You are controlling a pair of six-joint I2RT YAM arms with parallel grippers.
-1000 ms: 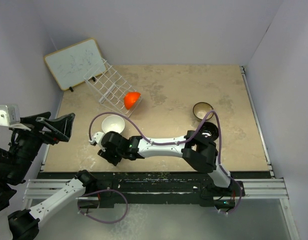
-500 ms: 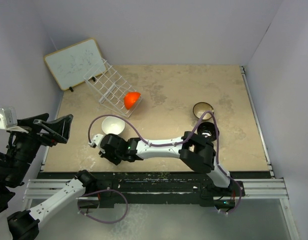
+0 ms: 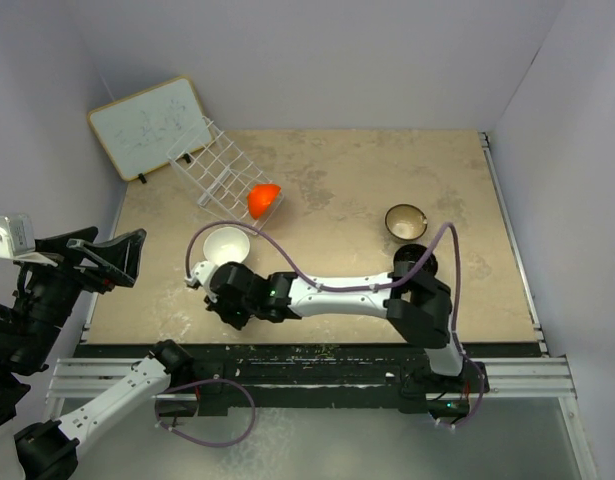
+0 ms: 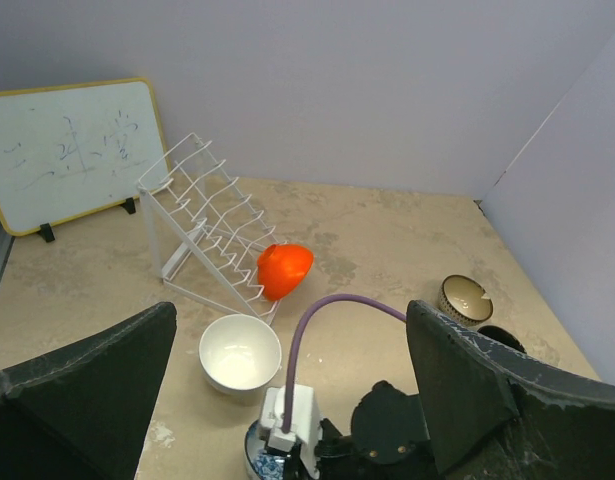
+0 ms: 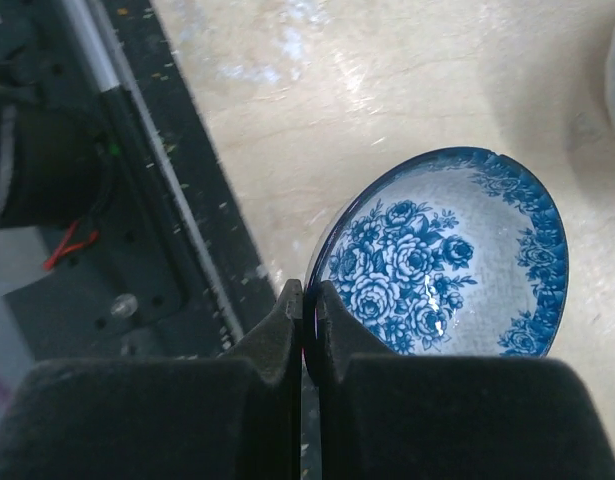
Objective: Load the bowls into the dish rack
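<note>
My right gripper (image 5: 305,300) is shut on the near rim of the blue-and-white bowl (image 5: 447,270), close above the table's near-left edge. In the top view this gripper (image 3: 230,300) hides the bowl; the left wrist view shows the bowl's edge (image 4: 257,463). The white bowl (image 3: 227,245) sits just behind it. The orange-red bowl (image 3: 264,199) rests on its side at the lower end of the tilted white dish rack (image 3: 215,172). The brown-inside bowl (image 3: 405,220) and black bowl (image 3: 415,260) sit at right. My left gripper (image 3: 112,260) is open and empty, raised off the table's left side.
A wood-framed whiteboard (image 3: 150,125) leans at the back left behind the rack. My right arm (image 3: 337,295) and its purple cable (image 3: 287,268) stretch across the near part of the table. The black base rail (image 3: 317,355) runs along the near edge.
My right gripper has shifted slightly to the right along the near edge, and its elbow has swung right. The left arm has barely moved.
</note>
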